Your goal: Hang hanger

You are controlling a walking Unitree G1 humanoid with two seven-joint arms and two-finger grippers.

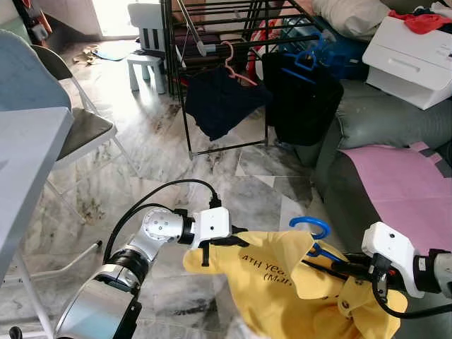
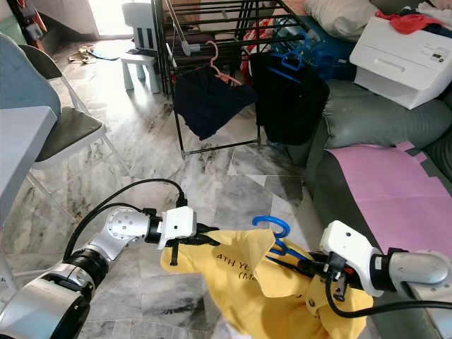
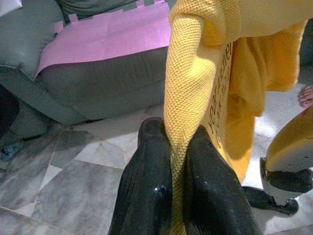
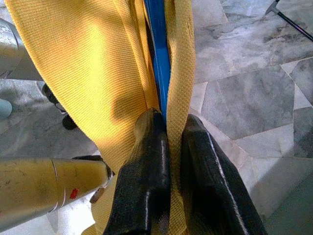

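Left eye: yellow knit shirt (image 1: 282,282) on blue plastic hanger (image 1: 314,233) held up over the floor before black metal drying rack (image 1: 219,63), left gripper (image 1: 236,241) and right gripper (image 1: 325,267) beside it | Left wrist: fingers (image 3: 146,181) pinched shirt | Right wrist: fingers (image 4: 146,171) clamped hanger through shirt.

Open marble floor (image 1: 233,187) runs toward 12 o'clock up to the drying rack (image 1: 226,42); dark garments (image 1: 224,99) hang across its front; sofa (image 1: 381,134) blocks 2 o'clock; folding chair (image 1: 78,127) at 10 o'clock.
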